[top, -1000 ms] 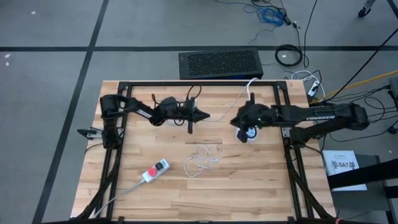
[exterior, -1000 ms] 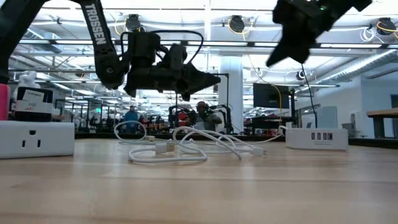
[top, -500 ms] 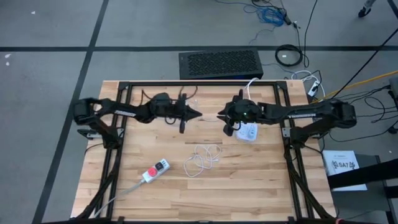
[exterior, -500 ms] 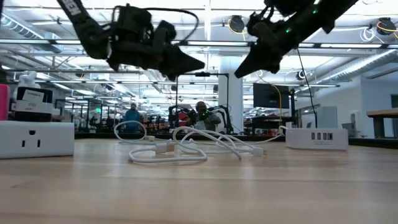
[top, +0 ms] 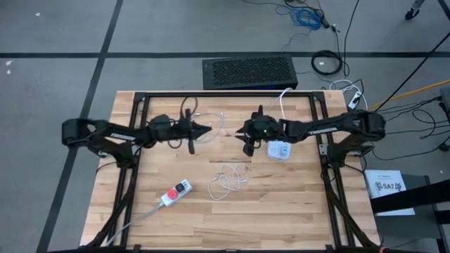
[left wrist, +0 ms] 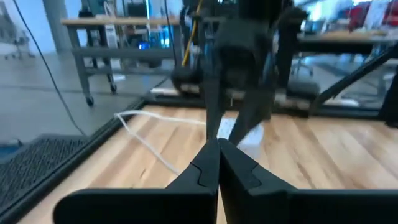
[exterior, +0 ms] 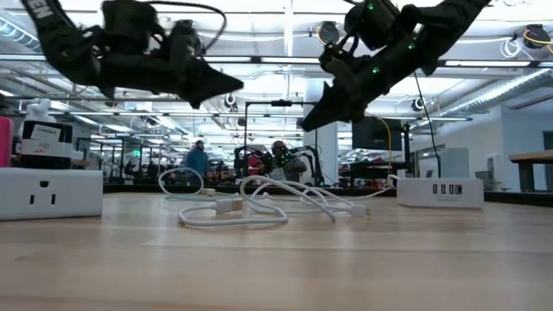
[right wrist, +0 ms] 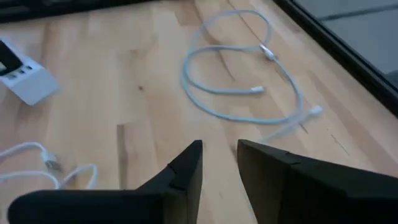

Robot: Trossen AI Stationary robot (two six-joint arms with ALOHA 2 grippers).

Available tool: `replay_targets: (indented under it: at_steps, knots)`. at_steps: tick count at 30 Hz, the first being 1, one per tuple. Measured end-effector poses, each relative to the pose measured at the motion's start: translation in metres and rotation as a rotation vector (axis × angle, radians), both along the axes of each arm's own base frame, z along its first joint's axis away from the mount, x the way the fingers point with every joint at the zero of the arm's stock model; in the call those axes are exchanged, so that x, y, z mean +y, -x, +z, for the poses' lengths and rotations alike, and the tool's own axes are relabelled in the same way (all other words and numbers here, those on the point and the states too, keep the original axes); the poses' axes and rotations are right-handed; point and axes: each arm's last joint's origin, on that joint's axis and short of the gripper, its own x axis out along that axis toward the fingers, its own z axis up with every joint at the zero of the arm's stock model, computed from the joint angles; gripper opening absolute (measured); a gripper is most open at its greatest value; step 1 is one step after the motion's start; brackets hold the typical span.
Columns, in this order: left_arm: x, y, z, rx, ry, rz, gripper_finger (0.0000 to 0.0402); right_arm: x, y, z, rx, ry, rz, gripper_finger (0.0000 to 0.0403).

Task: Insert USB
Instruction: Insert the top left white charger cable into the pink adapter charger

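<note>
A coiled white USB cable (top: 229,176) lies flat on the wooden table near its middle, also in the low view (exterior: 251,204). A white USB hub (top: 280,150) rests flat on the table at the right (exterior: 439,192). My left gripper (top: 205,128) hangs shut and level above the table's far middle, holding nothing (left wrist: 217,149). My right gripper (top: 243,132) faces it from the right, tipped downward, open and empty (right wrist: 219,155). Both grippers are well above the cable (exterior: 308,119).
A white power strip with a red button (top: 176,193) lies near the front left. A second white cable (right wrist: 236,62) loops on the table by the far edge. A black frame (top: 211,95) borders the table. People stand in the room beyond.
My left gripper has drawn back toward the table's left edge and risen, staying shut. My right gripper has followed it toward the left, past the USB hub, and has sunk lower over the table's far middle. The cable and hub have not moved.
</note>
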Motion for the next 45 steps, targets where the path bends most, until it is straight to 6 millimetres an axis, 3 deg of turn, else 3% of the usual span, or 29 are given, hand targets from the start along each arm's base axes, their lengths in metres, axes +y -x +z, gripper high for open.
replay_targets:
  at_steps: [9, 23, 29, 37, 45]
  knots:
    - [-0.008, 0.023, -0.001, -0.039, -0.013, 0.024, 0.0006, 0.013, -0.008, -0.005, -0.025, -0.014, 0.031, 0.0093]
    - [0.0, 0.019, 0.016, -0.096, -0.142, 0.086, 0.0009, 0.009, -0.015, 0.012, -0.207, 0.065, -0.003, 0.0093]
    - [0.0, 0.019, 0.016, -0.089, -0.14, 0.082, 0.0045, 0.006, -0.016, 0.017, -0.276, 0.019, -0.046, 0.0093]
    - [0.0, 0.019, 0.013, -0.061, -0.132, 0.068, 0.0111, 0.003, -0.013, 0.01, -0.215, -0.04, -0.082, 0.0105]
    - [0.001, 0.019, 0.012, -0.049, -0.128, 0.085, 0.0125, -0.009, -0.019, 0.026, -0.252, -0.01, -0.108, 0.013]
